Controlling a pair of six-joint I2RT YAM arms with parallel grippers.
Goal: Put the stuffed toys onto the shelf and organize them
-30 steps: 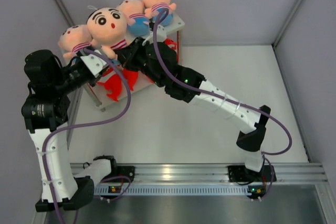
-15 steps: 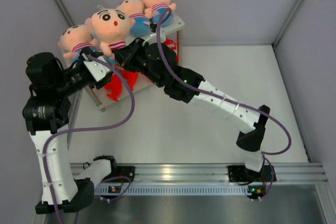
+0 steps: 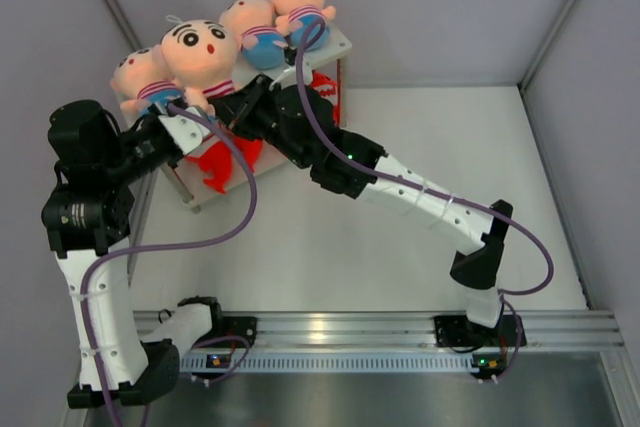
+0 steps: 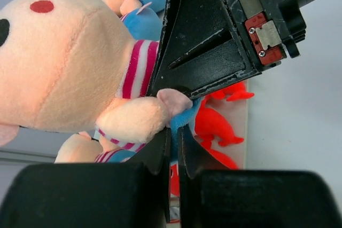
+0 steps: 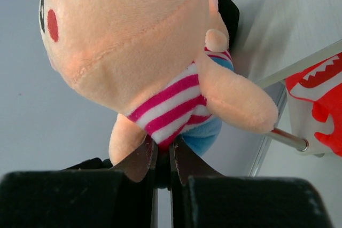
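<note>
Boy doll [image 3: 203, 47] over the shelf [image 3: 338, 44], shirt tight in the right jaws, left jaws closed alongside.

It looked like a robot laboratory, a closed test cell. A white-and-black jointed left arm [image 3: 95, 297] and a right arm of the same kind [image 3: 420, 192] were bolted to a silver aluminium rail [image 3: 340, 329] at the near edge of a plain white bench [image 3: 400, 267]. Smooth pale grey wall panels [image 3: 450, 7] between thin metal frame posts [image 3: 555, 27] enclosed it. Loose purple cables [image 3: 253, 197] ran along the arms.
</note>
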